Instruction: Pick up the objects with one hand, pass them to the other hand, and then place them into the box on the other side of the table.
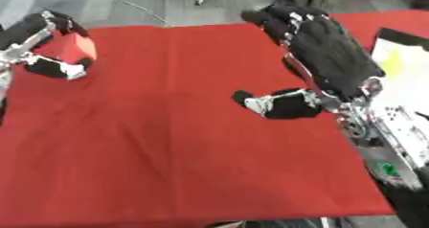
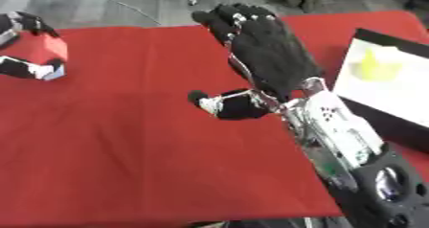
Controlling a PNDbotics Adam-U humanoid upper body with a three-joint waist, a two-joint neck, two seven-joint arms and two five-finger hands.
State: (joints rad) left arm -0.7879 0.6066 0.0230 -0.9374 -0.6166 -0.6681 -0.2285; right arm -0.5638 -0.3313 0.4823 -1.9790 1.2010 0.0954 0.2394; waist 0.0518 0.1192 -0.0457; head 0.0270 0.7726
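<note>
at the far left edge of the red tablecloth (image 1: 167,141), the left hand (image 1: 46,47) is curled round an orange-red block (image 1: 71,47), fingers over its top and thumb beneath it. right of the cloth's middle, the right hand (image 2: 264,54) hovers with fingers straight and thumb out to the side, holding nothing. at the far right sits a white box (image 2: 394,95) with a yellow object (image 2: 375,64) inside.

Head stereo pair, looking down, sharing red cloth (image 1: 167,126).
</note>
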